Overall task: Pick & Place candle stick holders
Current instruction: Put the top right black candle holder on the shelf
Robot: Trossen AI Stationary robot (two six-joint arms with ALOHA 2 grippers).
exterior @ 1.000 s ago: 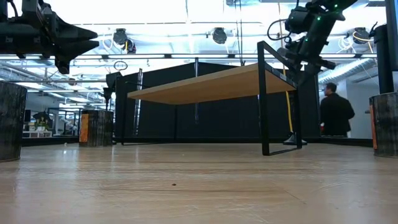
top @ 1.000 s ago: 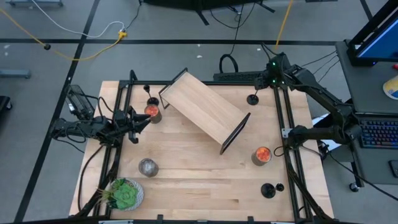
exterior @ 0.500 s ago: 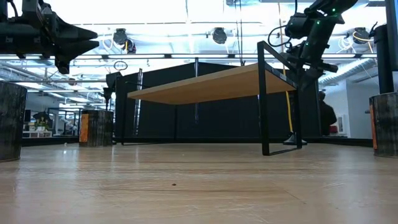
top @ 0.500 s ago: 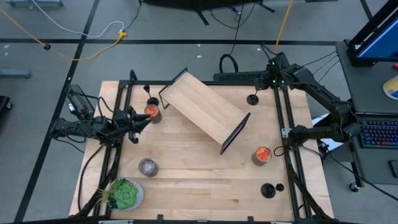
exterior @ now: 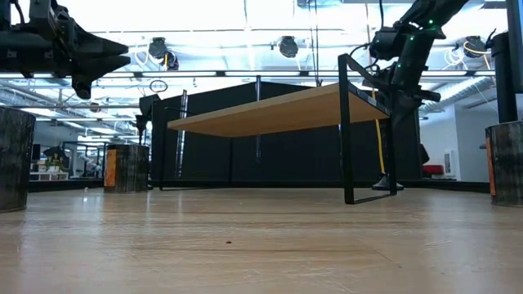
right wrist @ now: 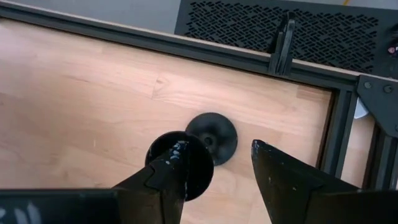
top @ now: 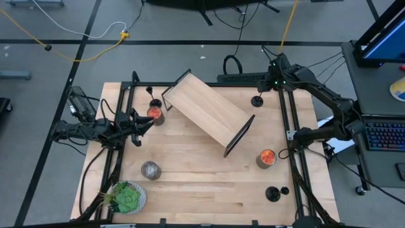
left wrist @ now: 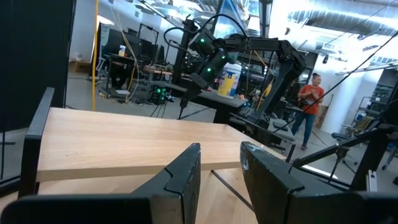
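From the high view I see my right gripper (top: 266, 90) over the table's (top: 190, 183) far right corner, above a candle stick holder (top: 257, 101). My left gripper (top: 144, 124) waits at the left.

Right wrist view: fingers (right wrist: 283, 180) spread, holder (right wrist: 211, 137) between them, empty.

Left wrist view: fingers (left wrist: 186, 177) spread, empty.

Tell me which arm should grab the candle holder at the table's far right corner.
Right. Its open pincer hangs directly above that candle holder, while the left pincer waits across the table beside the wooden shelf.
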